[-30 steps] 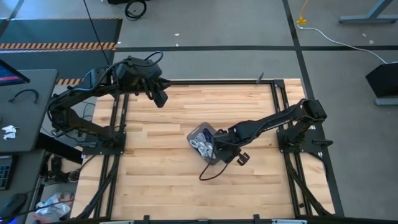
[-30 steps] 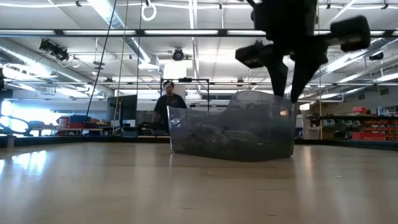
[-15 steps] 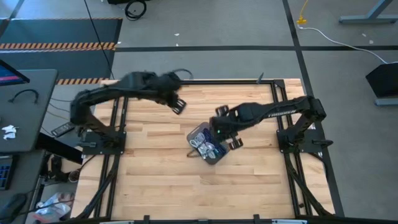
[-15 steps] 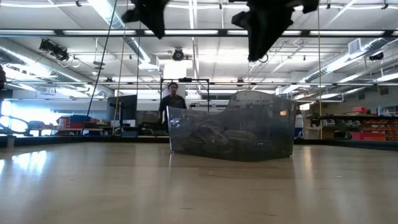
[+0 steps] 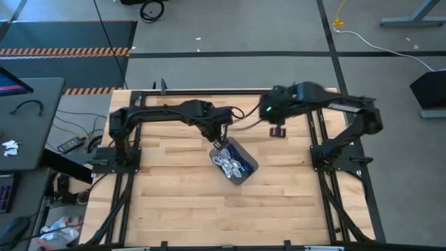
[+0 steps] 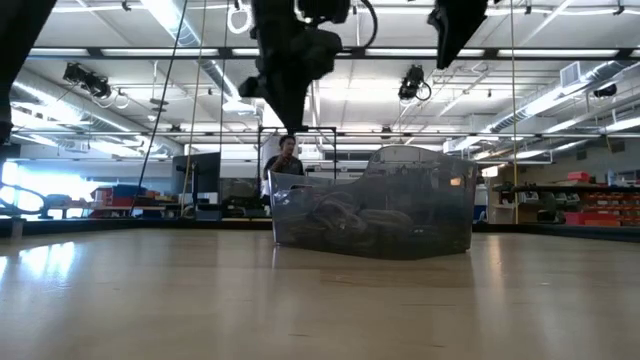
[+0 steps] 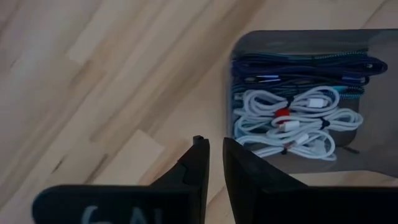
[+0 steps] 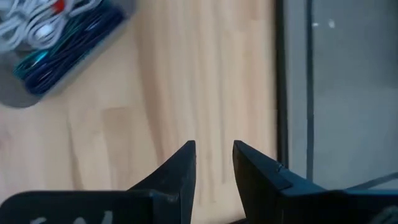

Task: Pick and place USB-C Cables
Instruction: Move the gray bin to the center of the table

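In the high view the left gripper, fingers narrowly parted and empty, is seen at the centre beside the grey tray holding the cables, while the right gripper, slightly open and empty, is seen upper right.

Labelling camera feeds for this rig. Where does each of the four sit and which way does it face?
High: overhead, straight down on the table; both arms, tray mid-table.
Low: table height, level across to the room; tray, both arms hang from above, a person behind.
Left wrist: down past the left gripper, narrow gap, beside the tray; cables inside.
Right wrist: down past the right gripper, empty, over the table edge.
Shared: all four show the tray.
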Controlling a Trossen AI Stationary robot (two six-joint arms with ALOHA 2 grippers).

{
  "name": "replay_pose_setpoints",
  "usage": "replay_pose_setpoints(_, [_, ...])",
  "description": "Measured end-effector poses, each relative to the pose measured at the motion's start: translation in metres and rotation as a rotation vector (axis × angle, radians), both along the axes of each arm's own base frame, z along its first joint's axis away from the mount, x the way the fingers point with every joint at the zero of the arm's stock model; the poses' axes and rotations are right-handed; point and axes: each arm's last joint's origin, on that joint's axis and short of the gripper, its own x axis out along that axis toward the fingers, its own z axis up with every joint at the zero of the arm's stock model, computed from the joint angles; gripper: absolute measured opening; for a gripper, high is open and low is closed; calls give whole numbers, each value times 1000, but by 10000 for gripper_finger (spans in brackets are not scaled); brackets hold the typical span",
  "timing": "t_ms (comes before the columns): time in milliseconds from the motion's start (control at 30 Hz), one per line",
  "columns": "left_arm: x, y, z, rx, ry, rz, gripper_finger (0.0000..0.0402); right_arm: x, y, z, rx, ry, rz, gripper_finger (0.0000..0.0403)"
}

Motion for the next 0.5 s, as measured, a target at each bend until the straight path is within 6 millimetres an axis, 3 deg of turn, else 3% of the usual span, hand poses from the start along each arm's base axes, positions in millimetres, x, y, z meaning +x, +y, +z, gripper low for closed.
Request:
replay_pose_setpoints(200, [16,-3,-16,-20,-24,-48,63,-44,-15,32,-21,-171,-104,112])
replay_pose_setpoints(500, [25,-2,-36,-28,13,-45,153,-91,-5,57,120,-378,-153,122])
